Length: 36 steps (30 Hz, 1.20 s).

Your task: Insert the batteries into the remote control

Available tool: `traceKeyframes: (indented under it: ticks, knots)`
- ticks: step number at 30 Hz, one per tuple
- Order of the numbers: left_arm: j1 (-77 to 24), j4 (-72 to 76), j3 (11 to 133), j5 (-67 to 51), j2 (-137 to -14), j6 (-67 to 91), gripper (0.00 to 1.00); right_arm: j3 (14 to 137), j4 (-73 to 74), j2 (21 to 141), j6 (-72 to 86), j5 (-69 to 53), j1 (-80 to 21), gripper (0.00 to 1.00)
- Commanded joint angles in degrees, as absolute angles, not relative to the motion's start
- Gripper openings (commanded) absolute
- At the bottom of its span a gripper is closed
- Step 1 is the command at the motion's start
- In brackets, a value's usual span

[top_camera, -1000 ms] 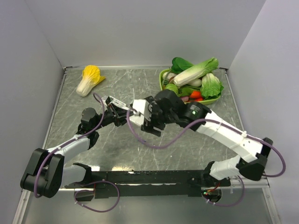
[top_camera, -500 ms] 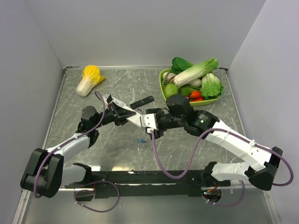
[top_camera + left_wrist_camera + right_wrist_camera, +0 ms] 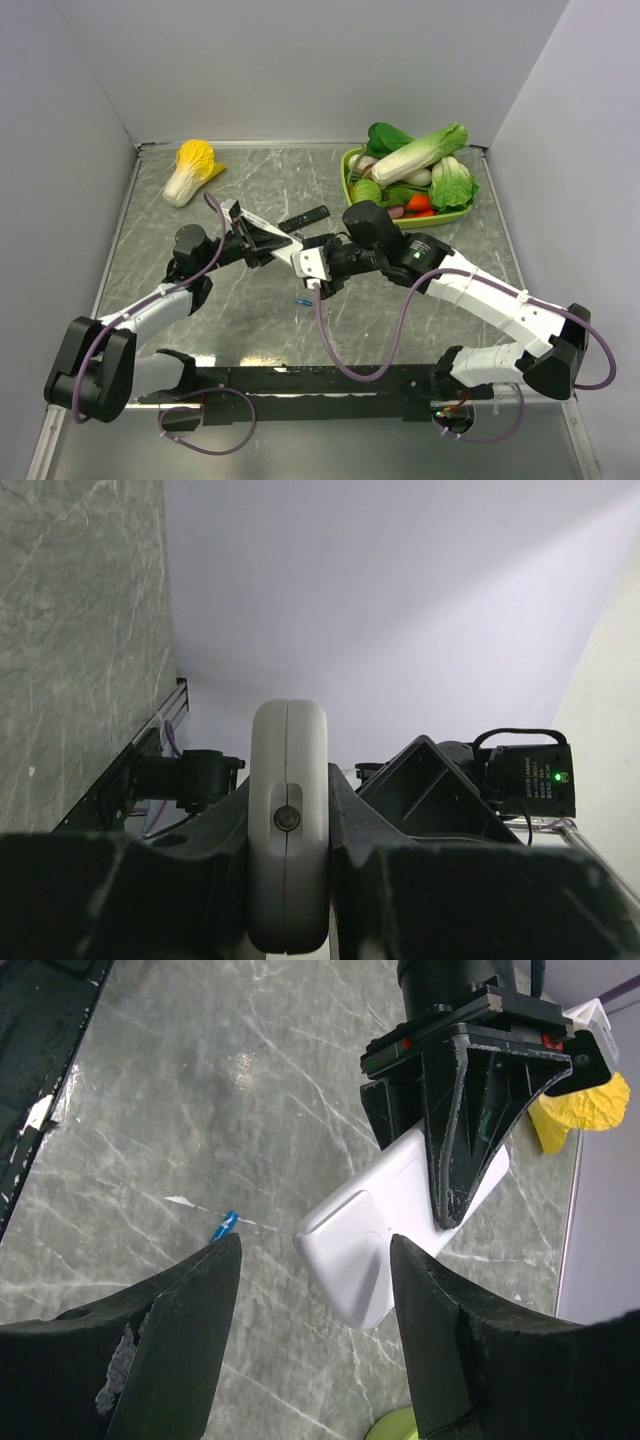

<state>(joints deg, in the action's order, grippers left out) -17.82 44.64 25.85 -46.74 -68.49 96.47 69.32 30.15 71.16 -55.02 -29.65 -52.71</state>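
My left gripper [image 3: 262,243] is shut on the white remote control [image 3: 290,256] and holds it above the table on its edge. In the left wrist view the remote control [image 3: 288,770] stands edge-on between the two jaws of the left gripper [image 3: 288,825]. My right gripper [image 3: 317,273] is open at the remote's free end. From the right wrist, the right gripper [image 3: 312,1260] straddles the tip of the remote control's plain white back [image 3: 385,1215] without touching it. One blue battery [image 3: 300,300] lies on the table below, and the battery [image 3: 224,1225] shows beside the left finger.
A slim black remote [image 3: 303,218] lies just behind the grippers. A green tray [image 3: 349,172] of vegetables stands at the back right. A yellow-and-white cabbage [image 3: 193,170] lies at the back left. Grey walls enclose the marble table [image 3: 240,330].
My right gripper drew back off the remote, baring the battery on the table and the black remote, then edged back toward the remote's end with jaws narrowing slightly. The left gripper held still.
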Motion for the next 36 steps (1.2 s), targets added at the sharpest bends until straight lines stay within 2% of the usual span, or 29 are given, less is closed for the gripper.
traceKeyframes:
  ticks: [1, 16, 29, 36]
  knots:
    - [-17.58, 46.14, 28.48, -47.81, -68.38, 95.36, 0.01, 71.81, 30.32, 71.28, -57.57, -31.55, -52.47, 0.68]
    - [-17.58, 45.53, 29.00, -47.81, -68.20, 95.45, 0.01, 71.54, 34.45, 71.63, -59.59, -30.50, -52.38, 0.61]
    - [-17.58, 45.70, 29.79, -49.57, -68.20, 95.45, 0.01, 71.28, 35.16, 72.60, -61.43, -26.63, -52.38, 0.59]
    - [-17.67, 45.44, 30.67, -51.59, -69.26, 94.83, 0.01, 71.90, 34.89, 73.30, -61.96, -25.58, -53.08, 0.53]
